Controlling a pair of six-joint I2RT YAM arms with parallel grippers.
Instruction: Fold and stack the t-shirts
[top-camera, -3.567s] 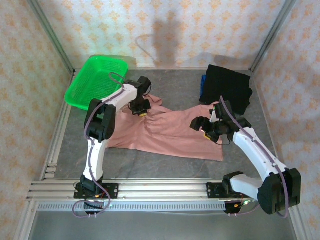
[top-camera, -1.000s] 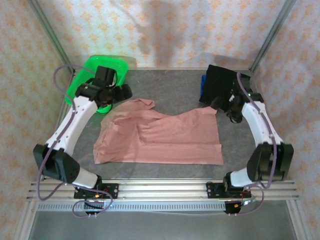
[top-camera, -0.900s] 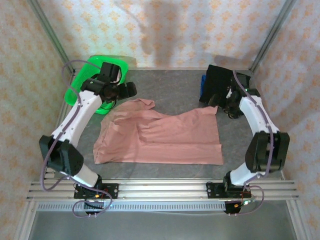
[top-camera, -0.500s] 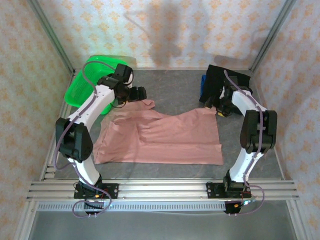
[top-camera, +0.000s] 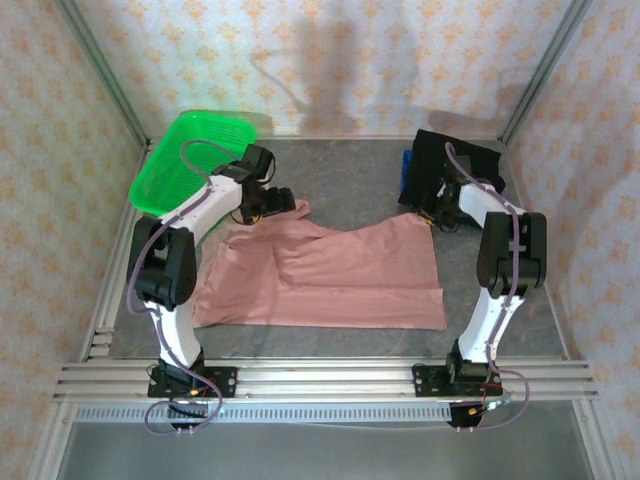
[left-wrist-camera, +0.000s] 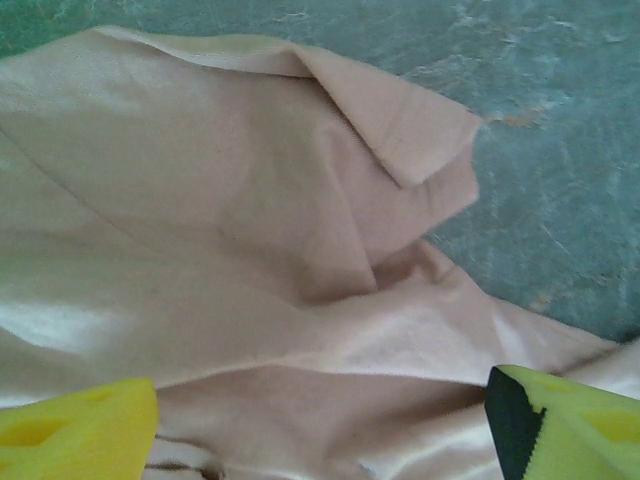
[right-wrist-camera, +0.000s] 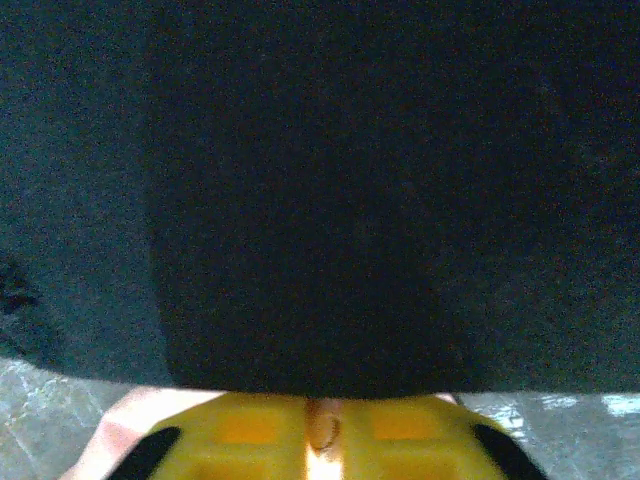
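As the arms were swung in, the right gripper (right-wrist-camera: 320, 432) was clamped on the far right corner of the pink shirt (top-camera: 330, 270) on the desk (top-camera: 350, 180); the left gripper (left-wrist-camera: 320, 425), held apart over the left corner, must yet be closed.

Bare table (top-camera: 350, 185) is left open along the far wall, between the green basket (top-camera: 175, 170) and the black t-shirt (top-camera: 480, 160). The middle is covered by the pink t-shirt (top-camera: 340, 275). The sides are barred by the left arm (top-camera: 165, 265) and right arm (top-camera: 510, 250).

basket (top-camera: 170, 160) far-left | folded shirt (top-camera: 475, 158) far-right | spread shirt (top-camera: 330, 275) centre
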